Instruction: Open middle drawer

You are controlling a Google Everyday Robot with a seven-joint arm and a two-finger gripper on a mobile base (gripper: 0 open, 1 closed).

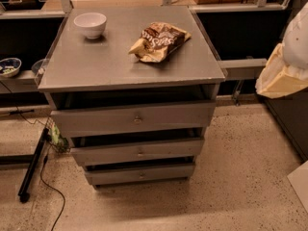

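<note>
What looks like the gripper (283, 75) hangs far right, well apart from the middle drawer (138, 151); its state we cannot tell.

The gripper (283, 77) shows only as a pale cream and white mass at the right edge of the frame, level with the cabinet's top and apart from it. The edge cuts it off, and its form cannot be made out. The knob (140, 152) on the middle drawer (137, 151) is too small to tell in detail, and the gap above the drawer's front lies in deep shadow, hiding the inside. The print on the snack bag (160, 41) on the worktop (96, 61) is unreadable. At the far left a small patterned bowl (8, 66) is clipped by the edge, its contents unclear. A pale slab (299, 184) at lower right is cut off too.
</note>
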